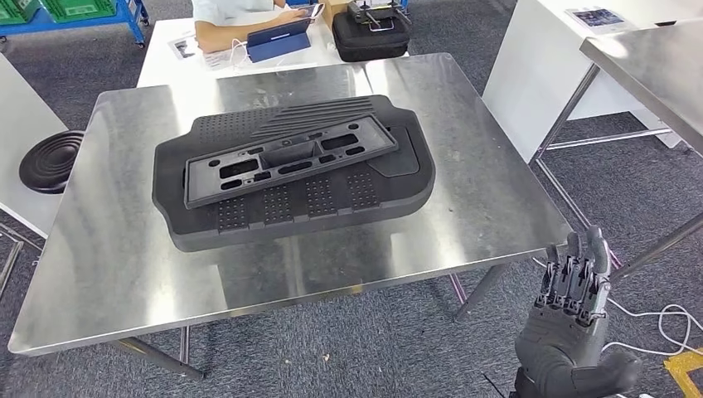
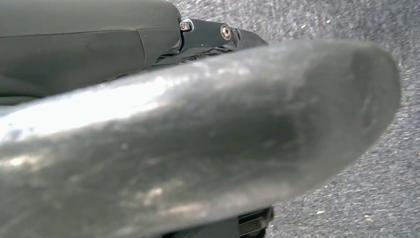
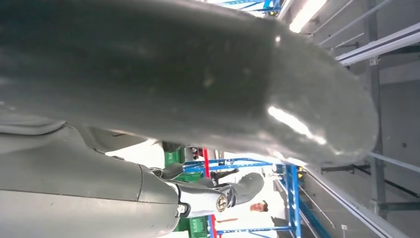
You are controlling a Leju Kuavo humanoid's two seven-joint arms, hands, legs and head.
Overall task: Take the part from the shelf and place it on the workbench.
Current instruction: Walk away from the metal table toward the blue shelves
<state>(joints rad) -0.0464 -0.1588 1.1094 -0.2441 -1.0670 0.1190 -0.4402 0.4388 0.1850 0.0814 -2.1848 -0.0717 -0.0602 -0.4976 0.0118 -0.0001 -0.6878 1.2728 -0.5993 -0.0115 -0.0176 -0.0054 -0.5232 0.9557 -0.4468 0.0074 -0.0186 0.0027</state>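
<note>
The part, a large black ribbed panel (image 1: 290,211) with a flat grey slotted frame (image 1: 282,157) lying on it, rests on the middle of the steel workbench (image 1: 108,257). My right hand (image 1: 572,315) hangs below the bench's front right corner, over the carpet, with its fingers straight and nothing in it. Its thick grey thumb (image 3: 198,74) looms close in the right wrist view. In the left wrist view my left hand (image 2: 198,139) shows its thumb stretched out over grey carpet, holding nothing.
A person (image 1: 240,25) sits at a white table behind the bench with a blue tablet (image 1: 278,41) and a black case (image 1: 370,37). A black stool (image 1: 50,162) stands left. Another steel table (image 1: 655,66) is at right, with a white cable (image 1: 663,323) on the floor.
</note>
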